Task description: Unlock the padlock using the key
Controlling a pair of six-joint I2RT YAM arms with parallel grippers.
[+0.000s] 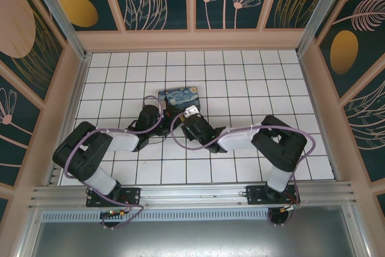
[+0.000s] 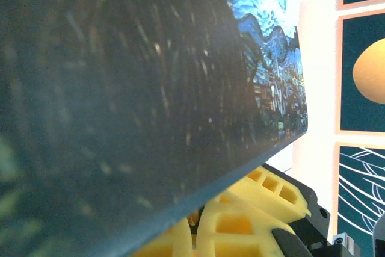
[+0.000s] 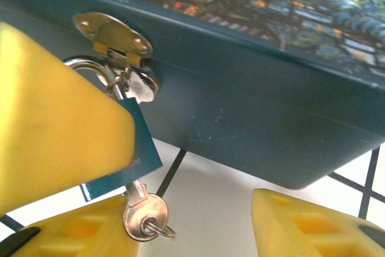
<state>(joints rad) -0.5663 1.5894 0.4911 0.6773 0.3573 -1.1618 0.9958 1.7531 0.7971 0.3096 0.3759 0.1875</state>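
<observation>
Overhead view: painted box (image 1: 180, 95) sat near the centre of the white tiled counter (image 1: 252, 76), with both arms converging on its near edge, the left tool (image 1: 163, 110) at roughly 7 o'clock of the box and the right one at roughly 5 o'clock. Right wrist view: padlock (image 3: 141, 153) hung from the brass hasp (image 3: 111, 33) on the box's dark teal front wall, at 9 o'clock in the frame. Its silvery shackle (image 3: 81, 61) was threaded through the hasp. A large yellow finger (image 3: 54, 130) covered the 9 o'clock side of the lock body and appeared to touch it; could not tell which arm it belonged to. The key (image 3: 144, 213) was seated in the underside of the body, its round bow hanging at 6 o'clock with a small ring (image 3: 161, 230) through it. Right tool (image 3: 186, 203) was released: its two fingers stood wide apart at the bottom of the frame, with the key just beside the 7 o'clock finger but not pinched. Left wrist view: the box's painted lid lay close against the lens, with yellow finger parts beneath it. The left tool was clenched.
</observation>
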